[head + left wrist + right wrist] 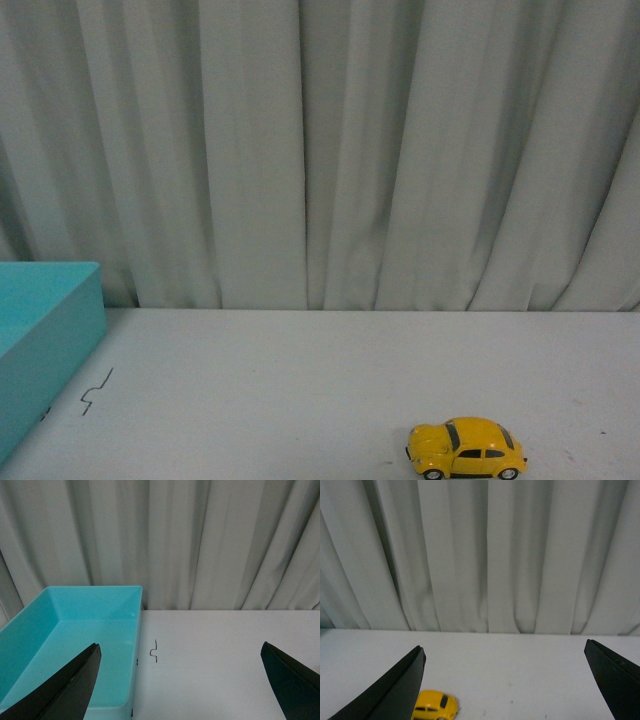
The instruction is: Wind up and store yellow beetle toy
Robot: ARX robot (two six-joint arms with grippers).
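On the bench (300,380), front right, the yellow beetle toy (466,448) is sitting upright; my left claw (180,644) and right claw (503,645) are gaping, and I am judging it light, rigid, slick, best pinched across the doors.

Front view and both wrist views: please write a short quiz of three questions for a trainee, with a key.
1. True or false: the small glossy yellow beetle toy car stands on its wheels on the white table.
2. In the front view, where is the turquoise plastic bin? A: at the left edge. B: at the right edge. C: in the middle.
3. Fill in the missing word: the left gripper and the right gripper are both ____.

Key: 1 true; 2 A; 3 open.
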